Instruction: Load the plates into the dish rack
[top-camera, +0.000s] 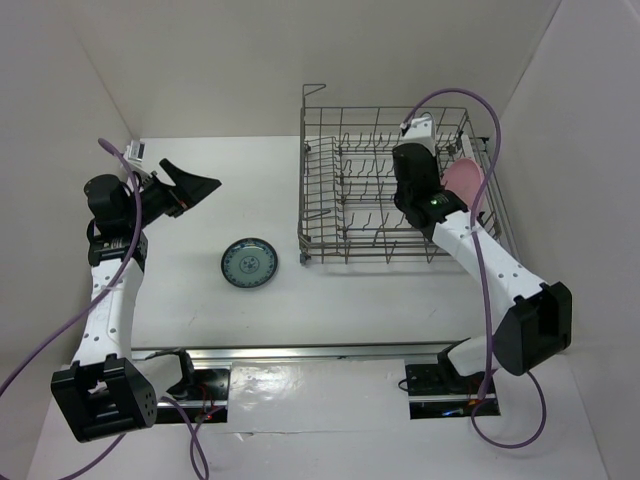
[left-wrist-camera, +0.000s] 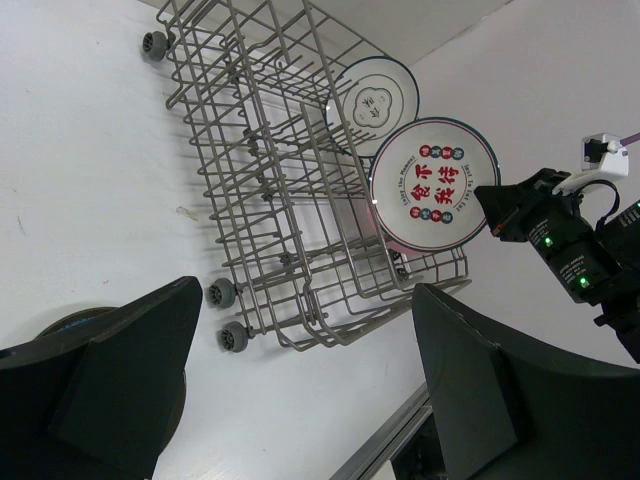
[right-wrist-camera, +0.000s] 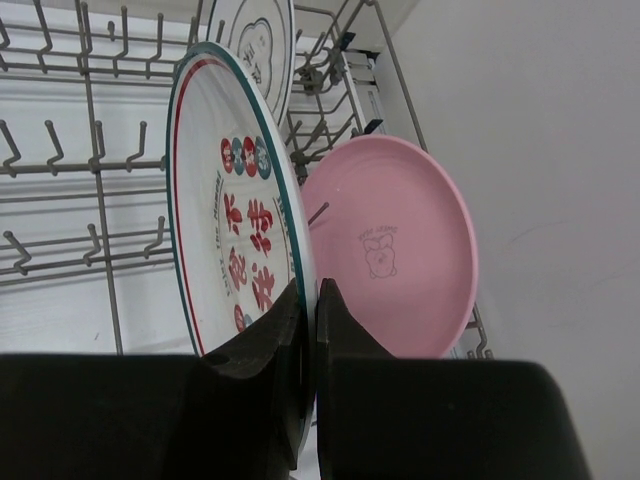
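The grey wire dish rack (top-camera: 400, 190) stands at the back right of the table. My right gripper (top-camera: 408, 195) reaches into it and is shut on the rim of the white plate with the red pattern (right-wrist-camera: 235, 230), which it holds upright among the tines. The pink plate (right-wrist-camera: 400, 250) stands just behind it by the rack's wall, and it also shows in the top view (top-camera: 462, 180). The white plate with the dark rim (right-wrist-camera: 255, 40) stands farther along. The teal-green plate (top-camera: 250, 263) lies flat on the table. My left gripper (top-camera: 195, 172) is open and empty, up at the left.
In the left wrist view the dish rack (left-wrist-camera: 280, 180) shows small wheels at its near corners, and the red-pattern plate (left-wrist-camera: 432, 185) and dark-rimmed plate (left-wrist-camera: 372, 100) stand inside it. White walls enclose the table. A metal rail runs along the near edge.
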